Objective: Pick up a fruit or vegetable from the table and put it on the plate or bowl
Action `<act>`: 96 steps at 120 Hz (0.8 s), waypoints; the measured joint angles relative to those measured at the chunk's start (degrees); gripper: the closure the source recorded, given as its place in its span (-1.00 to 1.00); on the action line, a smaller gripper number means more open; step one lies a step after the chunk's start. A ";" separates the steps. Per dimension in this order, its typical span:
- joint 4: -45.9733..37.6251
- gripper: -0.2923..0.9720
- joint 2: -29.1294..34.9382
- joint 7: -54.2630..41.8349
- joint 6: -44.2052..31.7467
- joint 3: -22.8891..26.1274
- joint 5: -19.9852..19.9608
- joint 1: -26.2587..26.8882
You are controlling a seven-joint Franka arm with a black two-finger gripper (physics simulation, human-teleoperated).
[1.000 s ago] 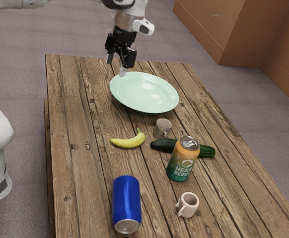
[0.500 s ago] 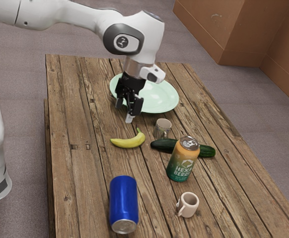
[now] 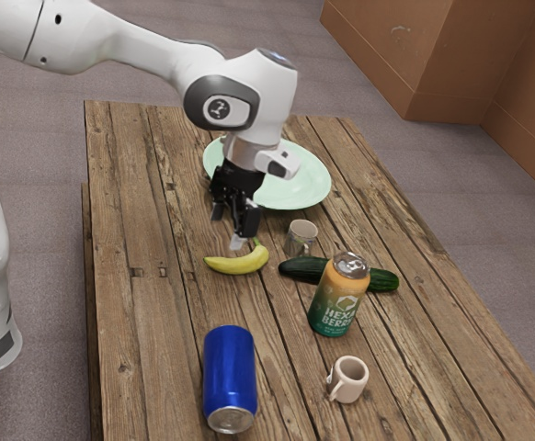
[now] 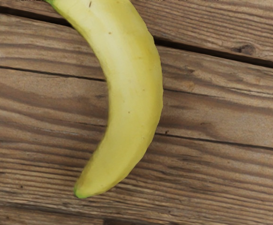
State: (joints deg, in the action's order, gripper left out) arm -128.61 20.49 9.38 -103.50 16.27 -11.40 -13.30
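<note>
A yellow banana (image 3: 237, 262) lies on the wooden table (image 3: 139, 230), in front of a pale green plate (image 3: 302, 184). My gripper (image 3: 233, 234) hangs just above the banana with its fingers apart and nothing between them, so it is open. The wrist view looks straight down on the banana (image 4: 127, 89), curved across the planks right under my hand. A dark green cucumber (image 3: 302, 267) lies to the exterior view's right of the banana, partly behind a can.
A small metal cup (image 3: 300, 238) stands between the plate and the cucumber. A green-orange can (image 3: 338, 294) stands upright, a blue can (image 3: 229, 377) lies on its side, and a white mug (image 3: 347, 378) sits near the front. Cardboard boxes (image 3: 451, 55) stand behind the table.
My arm has swung from above the plate's far rim toward the front of the table and come down until the gripper hangs just over the banana. The blue can has rolled slightly to the exterior view's left; the other objects have not moved.
</note>
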 joint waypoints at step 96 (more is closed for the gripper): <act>-2.39 -0.51 -5.74 1.76 -10.06 0.30 -0.22 0.83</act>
State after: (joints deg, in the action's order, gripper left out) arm -131.00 14.76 11.15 -113.57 16.57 -11.62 -12.48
